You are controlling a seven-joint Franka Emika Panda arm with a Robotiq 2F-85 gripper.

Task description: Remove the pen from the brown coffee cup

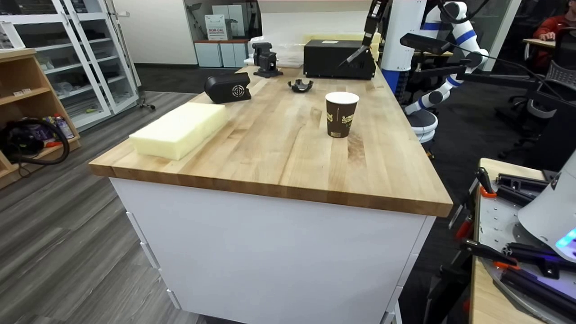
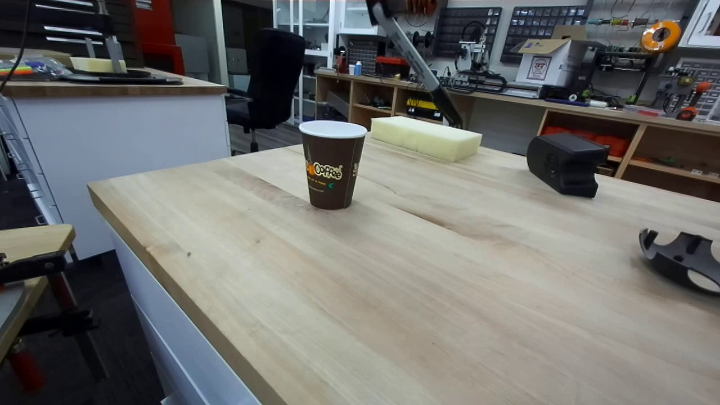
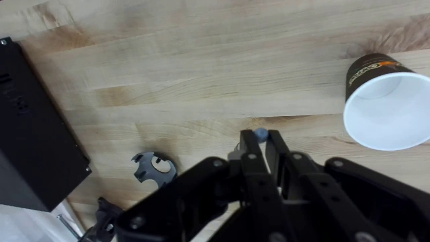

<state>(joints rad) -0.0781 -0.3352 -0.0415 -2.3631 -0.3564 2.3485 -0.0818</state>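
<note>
The brown coffee cup stands upright on the wooden table in both exterior views [image 1: 340, 118] [image 2: 331, 180]. In the wrist view the cup [image 3: 369, 69] is at the right, and its white inside shows nothing in it. My gripper [image 3: 261, 134] is shut on the pen, whose round bluish-grey end [image 3: 260, 135] shows between the fingertips. In both exterior views the pen [image 1: 357, 54] [image 2: 413, 56] slants down from the gripper [image 1: 370, 40] [image 2: 376, 8], grey with a dark tip. It is raised above the table, apart from the cup. Most of the arm is out of view.
A pale foam block [image 1: 180, 128] lies near the table's front left. A black device [image 1: 228, 87], a black curved bracket [image 1: 300, 85] and a black mounted device [image 1: 266, 58] stand farther back. A large black box [image 1: 330, 58] is at the far end, behind the gripper.
</note>
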